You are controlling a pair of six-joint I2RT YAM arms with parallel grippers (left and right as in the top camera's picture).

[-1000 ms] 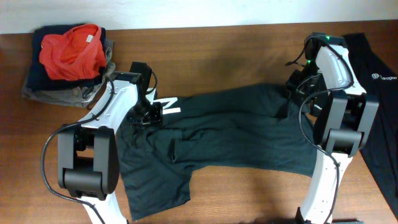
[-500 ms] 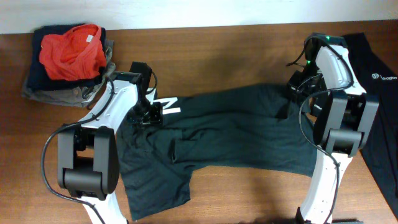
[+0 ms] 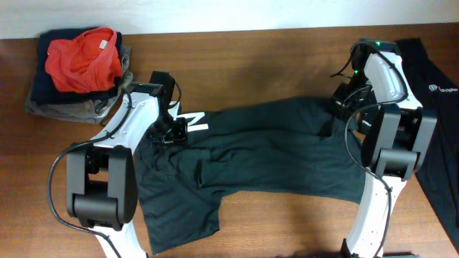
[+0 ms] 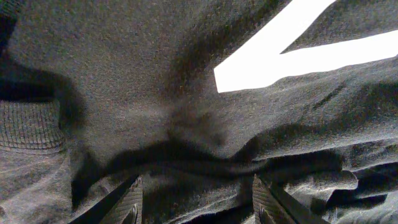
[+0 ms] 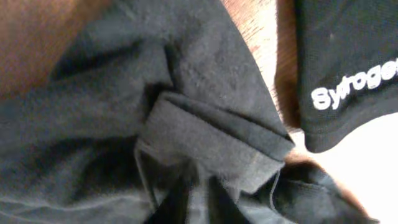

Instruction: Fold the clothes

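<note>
A soft black short-sleeved fabric shirt [image 3: 272, 150] is lying crumpled across the middle of the brown wooden table [image 3: 272, 57], its bold white print [image 3: 195, 122] at the upper left. The left gripper [image 3: 171, 132] is being pressed onto the cloth just beside that print, its fingers [image 4: 134, 199] spread apart with a raised ridge of fabric between them, not visibly pinched. The right gripper [image 3: 343, 104] is being applied at the shirt's upper right edge, where a folded hem is bunching beneath it; its jaws are nearly closed. A second black shirt with small white lettering [image 3: 437, 107] is lying at the far right, just beside the first, and a stack of folded garments topped by a red one [image 3: 79, 68] is sitting at the far left corner, well apart.

The step in hand is being judged as securing both upper edges for a fold. To do it well, the ridge should be closed on squarely, both holds should be confirmed before any lift, the two ends should be raised evenly so the cloth is drawn taut rather than twisted, and the neighbouring shirt's edge should be left out of the right-hand grip
</note>
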